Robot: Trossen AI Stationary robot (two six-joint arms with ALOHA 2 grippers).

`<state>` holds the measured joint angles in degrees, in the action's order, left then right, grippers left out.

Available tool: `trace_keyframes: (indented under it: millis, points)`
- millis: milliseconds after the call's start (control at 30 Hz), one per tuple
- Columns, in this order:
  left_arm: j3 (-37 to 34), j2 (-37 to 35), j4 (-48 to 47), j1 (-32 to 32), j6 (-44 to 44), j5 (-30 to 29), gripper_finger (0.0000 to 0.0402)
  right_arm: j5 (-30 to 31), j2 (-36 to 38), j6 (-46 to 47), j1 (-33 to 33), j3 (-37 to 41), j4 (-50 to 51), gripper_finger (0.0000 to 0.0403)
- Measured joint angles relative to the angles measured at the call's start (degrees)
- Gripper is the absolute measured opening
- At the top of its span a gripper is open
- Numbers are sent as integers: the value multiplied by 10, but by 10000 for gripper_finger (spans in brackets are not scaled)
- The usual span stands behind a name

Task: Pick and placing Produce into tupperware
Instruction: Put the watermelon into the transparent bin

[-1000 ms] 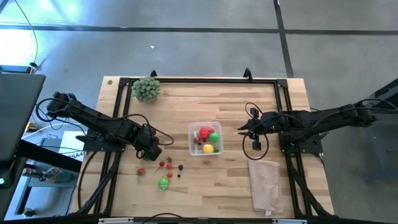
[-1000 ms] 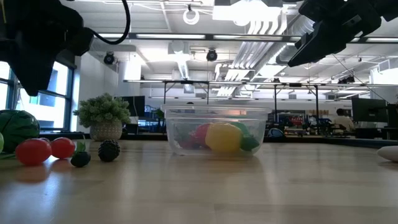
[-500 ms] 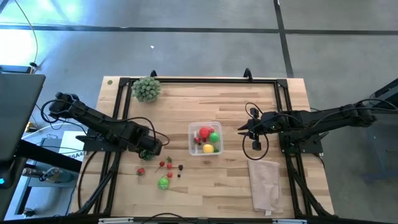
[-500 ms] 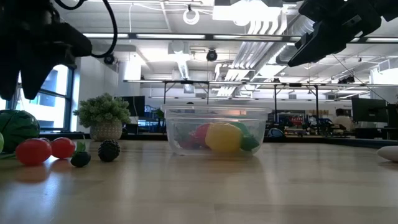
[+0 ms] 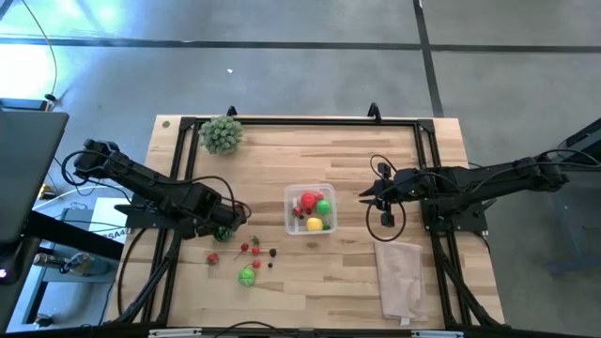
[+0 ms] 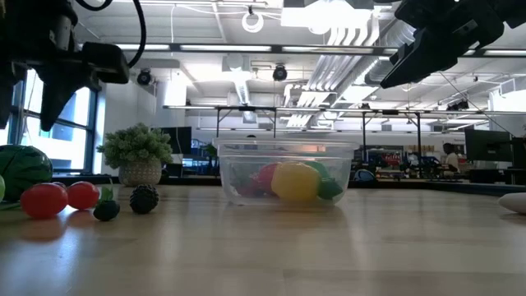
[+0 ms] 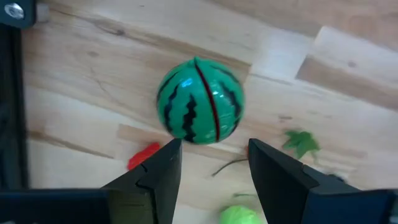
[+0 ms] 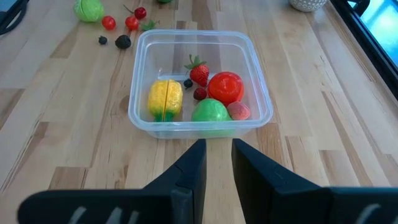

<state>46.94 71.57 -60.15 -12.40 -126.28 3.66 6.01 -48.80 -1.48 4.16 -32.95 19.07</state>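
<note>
Watermelon ball [image 7: 200,101] sits just past my left gripper [image 7: 213,163], whose fingers are apart and empty, and it might roll away if I bump it.

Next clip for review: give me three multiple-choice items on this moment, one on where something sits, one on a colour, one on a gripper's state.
1. Where is the folded beige cloth?
A. Inside the tupperware
B. On the table near the right arm's base
C. Under the potted plant

2. What colour is the striped ball below the left gripper?
A. Green with dark stripes
B. Yellow
C. Plain red

3. How do the left gripper's fingers stand?
A. Shut on a strawberry
B. Shut on the ball
C. Open, holding nothing

Answers:
1 B, the high view shows it lying flat there, apart from the tupperware.
2 A, the left wrist view shows it clearly.
3 C, bare wood shows between the fingers and the ball lies beyond them.
</note>
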Motion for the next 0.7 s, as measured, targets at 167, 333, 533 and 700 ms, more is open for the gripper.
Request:
trace_keyframes:
  millis: [167, 333, 533, 700]
  points:
    - [0, 0, 2, 0, -51, -3, 176, 0, 0, 0, 0, 0, 0, 67]
    - [0, 0, 2, 0, -73, -12, 218, 0, 0, 0, 0, 0, 0, 67]
    - [0, 0, -6, 0, -78, -13, 296, 0, 0, 0, 0, 0, 0, 67]
    - [0, 18, -13, 0, -77, -11, 336, 0, 0, 0, 0, 0, 0, 67]
